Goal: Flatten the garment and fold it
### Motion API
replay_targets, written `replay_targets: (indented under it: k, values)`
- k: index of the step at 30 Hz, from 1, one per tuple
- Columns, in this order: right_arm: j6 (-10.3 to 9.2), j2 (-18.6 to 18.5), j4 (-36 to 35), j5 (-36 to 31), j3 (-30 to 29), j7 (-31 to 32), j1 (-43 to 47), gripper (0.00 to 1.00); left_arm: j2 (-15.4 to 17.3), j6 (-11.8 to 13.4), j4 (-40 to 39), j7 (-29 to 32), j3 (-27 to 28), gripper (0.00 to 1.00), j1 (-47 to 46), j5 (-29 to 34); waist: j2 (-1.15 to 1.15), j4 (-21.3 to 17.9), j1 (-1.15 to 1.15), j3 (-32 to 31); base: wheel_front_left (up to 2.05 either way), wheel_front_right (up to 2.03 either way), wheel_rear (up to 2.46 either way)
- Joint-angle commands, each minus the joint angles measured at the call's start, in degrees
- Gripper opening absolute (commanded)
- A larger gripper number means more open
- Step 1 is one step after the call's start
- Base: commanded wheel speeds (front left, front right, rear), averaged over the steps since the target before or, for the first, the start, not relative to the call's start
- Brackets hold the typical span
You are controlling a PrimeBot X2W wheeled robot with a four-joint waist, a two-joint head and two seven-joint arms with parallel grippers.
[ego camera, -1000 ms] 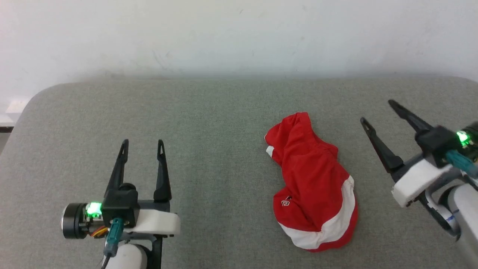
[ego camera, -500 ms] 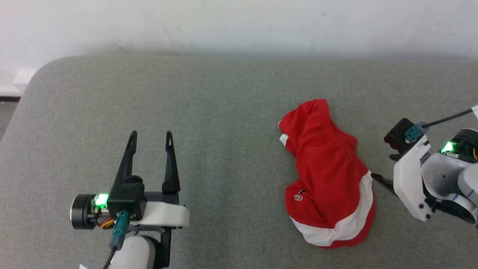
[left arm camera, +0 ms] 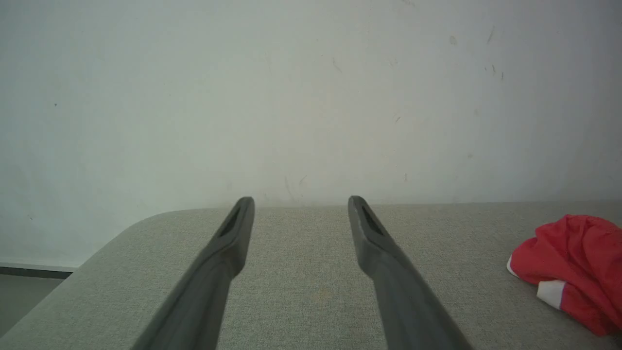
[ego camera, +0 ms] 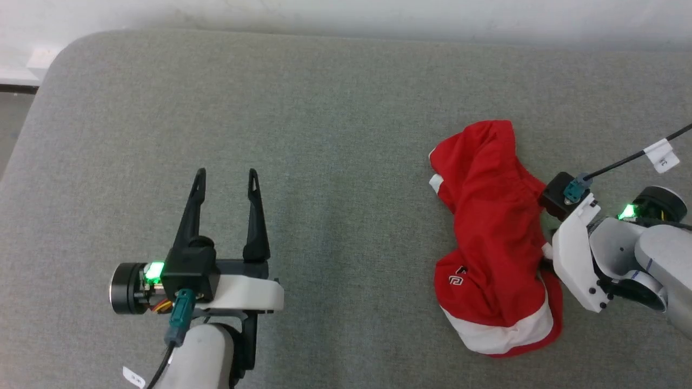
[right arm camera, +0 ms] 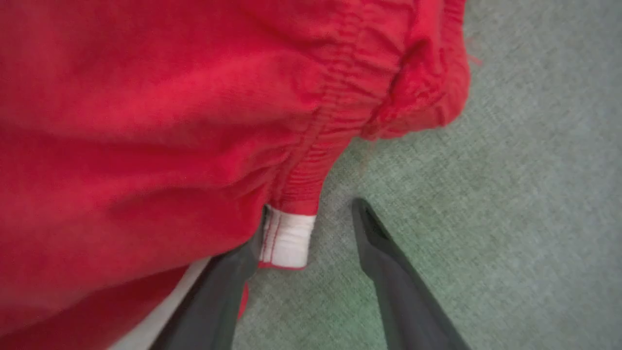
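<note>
Long dark fingers (ego camera: 192,216), white shells (ego camera: 243,294), green lights (ego camera: 155,270), teal plugs (ego camera: 181,316).

The gripper (right arm camera: 311,218) is standing spread at the shorts' (right arm camera: 146,121) edge.
The shorts are filling the frame's upper left; their white tab (right arm camera: 286,238) is overlapping the lower-left finger (right arm camera: 214,301), while the lower-right finger (right arm camera: 393,282) is showing against the grey surface (right arm camera: 510,194).

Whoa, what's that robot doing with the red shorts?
It looks ready to grab the red shorts, which lie crumpled in a heap on the grey padded table, not flattened yet. The right gripper is at the heap's right edge, fingers open, one finger tucked behind the cloth edge by a little white tab, the other over bare table. It has not pinched anything. The left gripper is open too, off to the left, well apart from the shorts.
</note>
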Motion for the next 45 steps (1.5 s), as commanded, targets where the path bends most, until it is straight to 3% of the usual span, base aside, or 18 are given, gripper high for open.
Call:
replay_targets:
  k: [1, 6, 11, 15, 19, 25, 31, 32, 33, 34, 40, 45]
  values:
    - [-0.17, 1.88, 1.60, 0.12, 2.71, -1.96, 1.45, 0.00, -0.18, 0.20, 0.20, -0.27, 0.11, 1.00, -0.78, 0.54, 0.00, -0.26, 0.01, -0.17, 0.00, 0.00, 0.00]
    - [-0.17, 0.22, 1.00, -1.10, 2.43, -13.60, -0.14, 0.00, -0.15, 0.23, 0.81, -0.27, 0.95, 1.00, 0.75, 0.79, 0.00, -2.87, 0.01, -2.93, 0.00, 0.00, 0.00]
    - [-0.17, -3.44, -1.94, -0.33, -2.93, -24.64, 2.29, 0.00, 0.05, 0.09, 0.91, -0.27, 1.57, 1.00, 2.49, 1.00, 0.00, -6.15, 0.01, -5.97, 0.00, 0.00, 0.00]
    - [-0.17, -7.33, -3.30, 0.35, -8.83, -29.08, 8.52, 0.00, 0.03, -0.02, 0.79, -0.27, 1.56, 1.00, 3.51, 1.19, 0.00, -8.27, 0.01, -7.53, 0.00, 0.00, 0.00]
    - [-0.17, -8.92, -1.96, 2.82, -14.80, -31.17, 18.09, 0.00, -0.03, -0.14, 0.65, -0.27, 1.28, 1.00, 3.82, 1.37, 0.00, -9.22, 0.01, -7.86, 0.00, 0.00, 0.00]
    - [-0.17, -6.10, 5.30, 3.47, -19.75, -31.04, 30.77, 0.00, -0.09, -0.42, 0.72, -0.27, 0.92, 1.00, 3.70, 1.50, 0.00, -9.39, 0.01, -7.28, 0.00, 0.00, 0.00]
    - [-0.17, -2.17, 9.42, 1.67, -22.79, -32.49, 34.29, 0.00, 0.58, -0.68, 1.21, -0.27, 1.32, 1.00, 3.77, 1.56, 0.00, -9.63, 0.01, -7.55, 0.00, 0.00, 0.00]
    - [-0.17, -1.54, 9.52, 1.43, -23.95, -33.57, 34.26, 0.10, 0.91, -0.82, 1.31, -0.27, 1.47, 1.00, 3.70, 1.61, 0.00, -9.82, 0.01, -7.80, 0.00, 0.00, 0.00]
    - [-0.17, -1.24, 9.48, 0.62, -25.00, -34.78, 34.10, 0.82, 1.28, -1.02, 1.40, -0.27, 1.52, 1.00, 3.53, 1.71, 0.00, -9.96, 0.01, -8.08, 0.00, 0.00, 0.00]
    - [-0.17, -1.12, 9.58, -0.60, -26.33, -36.32, 33.81, 1.00, 1.66, -1.23, 1.44, -0.27, 1.58, 1.00, 3.25, 1.79, 0.00, -10.07, 0.01, -8.39, 0.00, 0.00, 0.00]
    - [-0.17, 0.20, 5.78, -8.35, -36.51, -42.08, 34.27, 1.00, 5.05, -3.49, 1.14, -0.27, 2.29, 1.00, -2.03, 2.12, 0.00, -9.93, 0.01, -10.28, 0.00, 0.00, 0.00]
    - [-0.17, 4.29, -1.81, -16.59, -48.28, -43.10, 37.49, 1.00, 8.49, -8.04, 3.95, -0.27, 0.80, 1.00, -8.49, 2.46, 0.00, -9.86, 0.01, -11.27, 0.00, 0.00, 0.00]
